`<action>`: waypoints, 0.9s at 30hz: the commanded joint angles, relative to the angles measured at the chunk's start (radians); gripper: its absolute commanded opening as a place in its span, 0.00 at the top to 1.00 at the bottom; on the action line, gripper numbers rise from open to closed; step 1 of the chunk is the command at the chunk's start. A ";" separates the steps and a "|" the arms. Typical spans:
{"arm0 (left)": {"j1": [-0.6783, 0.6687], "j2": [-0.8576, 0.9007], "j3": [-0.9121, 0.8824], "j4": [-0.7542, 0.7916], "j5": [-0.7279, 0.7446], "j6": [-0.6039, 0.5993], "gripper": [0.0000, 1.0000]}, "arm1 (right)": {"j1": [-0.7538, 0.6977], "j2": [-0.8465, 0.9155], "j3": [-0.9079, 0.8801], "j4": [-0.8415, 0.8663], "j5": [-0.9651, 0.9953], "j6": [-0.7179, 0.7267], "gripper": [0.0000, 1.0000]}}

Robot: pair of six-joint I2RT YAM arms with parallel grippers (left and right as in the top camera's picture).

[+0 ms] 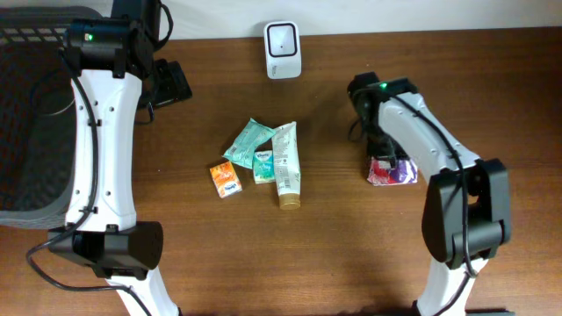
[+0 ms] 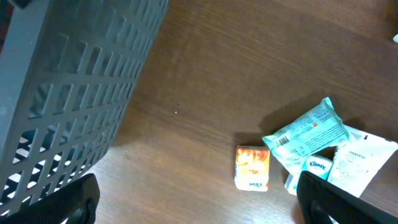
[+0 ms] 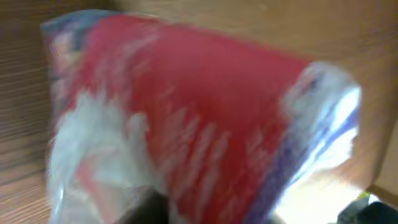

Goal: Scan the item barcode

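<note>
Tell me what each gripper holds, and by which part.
The left gripper is open and empty. The right gripper holds the red and purple packet; the blur hides by which part.

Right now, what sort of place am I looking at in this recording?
Probably a mock shop checkout set up on a wooden table: a white barcode scanner at the far edge, small packaged toiletries piled mid-table, and a dark plastic basket on the left.
</note>
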State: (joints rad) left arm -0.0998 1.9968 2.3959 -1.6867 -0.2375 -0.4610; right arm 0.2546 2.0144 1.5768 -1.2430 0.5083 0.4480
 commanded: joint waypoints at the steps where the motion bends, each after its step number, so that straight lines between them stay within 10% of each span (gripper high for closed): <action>1: -0.004 -0.027 0.011 -0.001 -0.011 -0.001 0.01 | 0.097 0.003 -0.005 0.051 -0.087 0.016 0.43; 7: -0.005 -0.027 0.011 -0.001 -0.011 -0.001 0.01 | 0.224 0.002 0.193 0.029 -0.381 -0.010 0.01; 15: -0.005 -0.027 0.011 -0.001 -0.011 -0.001 0.01 | -0.079 0.004 0.375 -0.099 -0.484 -0.234 0.01; 19: -0.005 -0.027 0.011 -0.001 -0.011 -0.001 0.01 | -0.293 0.005 0.221 -0.006 -0.915 -0.528 0.01; 24: -0.005 -0.027 0.011 -0.001 -0.011 -0.002 0.01 | -0.379 0.005 -0.126 0.304 -1.223 -0.552 0.00; 27: -0.005 -0.027 0.011 -0.001 -0.011 -0.001 0.01 | -0.378 0.005 -0.280 0.437 -1.267 -0.552 0.27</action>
State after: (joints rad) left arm -0.0998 1.9968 2.3959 -1.6855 -0.2375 -0.4610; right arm -0.1265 2.0296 1.3727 -0.8513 -0.6720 -0.0864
